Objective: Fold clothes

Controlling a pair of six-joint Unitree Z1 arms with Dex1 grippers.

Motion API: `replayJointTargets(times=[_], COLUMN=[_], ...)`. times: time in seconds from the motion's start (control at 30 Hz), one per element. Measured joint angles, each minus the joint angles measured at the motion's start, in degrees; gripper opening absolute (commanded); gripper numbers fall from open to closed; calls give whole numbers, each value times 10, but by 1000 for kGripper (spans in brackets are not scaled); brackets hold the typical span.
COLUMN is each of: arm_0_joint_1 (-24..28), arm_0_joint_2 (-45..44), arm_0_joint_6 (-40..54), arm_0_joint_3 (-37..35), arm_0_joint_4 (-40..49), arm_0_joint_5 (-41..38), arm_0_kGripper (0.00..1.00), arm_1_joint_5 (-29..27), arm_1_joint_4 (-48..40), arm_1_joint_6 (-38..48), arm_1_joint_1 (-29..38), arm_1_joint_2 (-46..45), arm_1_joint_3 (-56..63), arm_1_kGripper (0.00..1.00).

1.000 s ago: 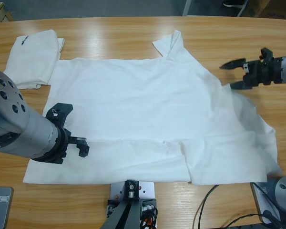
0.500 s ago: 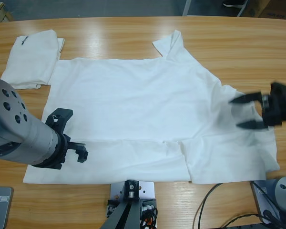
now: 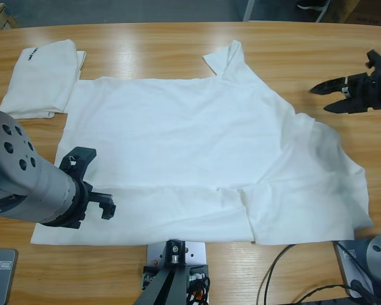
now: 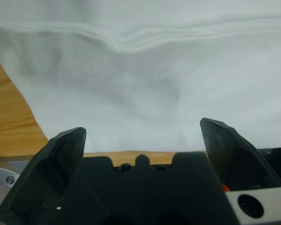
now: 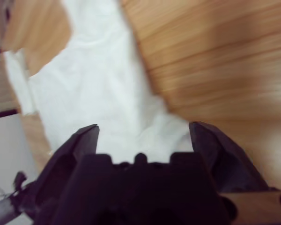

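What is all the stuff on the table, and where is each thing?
Spread T-shirt: one, white, lying flat across the middle of the table, its bottom hem at the left.
Folded T-shirt: one, white with a small black lettering mark, at the table's far left corner, beside the spread one.
Table: one, light brown wood, under everything.
Black cables: a few, hanging off the front edge near the right.
Left hand: one, black jaws open, over the spread shirt's front left part, holding nothing.
Right hand: one, black jaws open, over bare wood just right of the spread shirt, holding nothing.
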Motion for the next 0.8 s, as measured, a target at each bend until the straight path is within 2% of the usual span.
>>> replayJointTargets(times=[0.2,0.43,0.8], arm_0_joint_1=[0,0,0], arm_0_joint_2=[0,0,0], arm_0_joint_6=[0,0,0], arm_0_joint_3=[0,0,6], arm_0_joint_4=[0,0,0], arm_0_joint_5=[0,0,0], arm_0_kGripper=[945,945,945], arm_1_joint_5=[-13,40,163], arm_1_joint_4=[53,96,-53], arm_1_joint_6=[-12,-8,7], arm_1_joint_1=[-40,-42,-42], arm_1_joint_2=[52,82,157], arm_1_joint_3=[-6,-7,-2], arm_1_kGripper=[782,784,784])
